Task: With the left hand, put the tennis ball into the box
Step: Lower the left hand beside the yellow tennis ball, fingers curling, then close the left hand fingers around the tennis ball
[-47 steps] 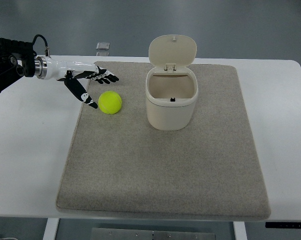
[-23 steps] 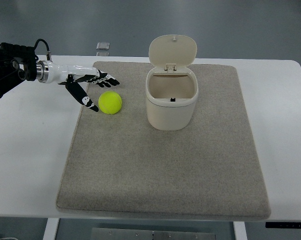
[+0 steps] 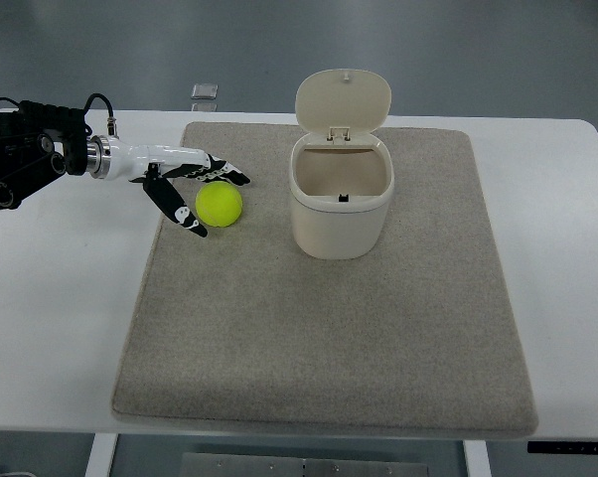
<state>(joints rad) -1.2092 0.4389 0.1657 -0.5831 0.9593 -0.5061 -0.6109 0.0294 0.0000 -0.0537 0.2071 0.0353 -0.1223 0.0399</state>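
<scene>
1. My left hand (image 3: 192,187) reached in from the left edge with its fingers (image 3: 224,175) spread wide and holding nothing. The thumb pointed down toward the near side of the mat (image 3: 329,338).
2. The tennis ball (image 3: 220,204) rested on the mat's far-left part, left of the box (image 3: 340,204) and apart from it.
3. From my palm the ball lay to the right, in the gap between thumb and fingers. The fingers ran past its far side and the thumb tip sat just beside its near-left. I could not tell whether any finger touched it.
4. A ball has no long axis, so I judged only closing around it mattered.
5. The box stood with its lid (image 3: 343,100) tipped up and back. My right hand was out of sight.
</scene>
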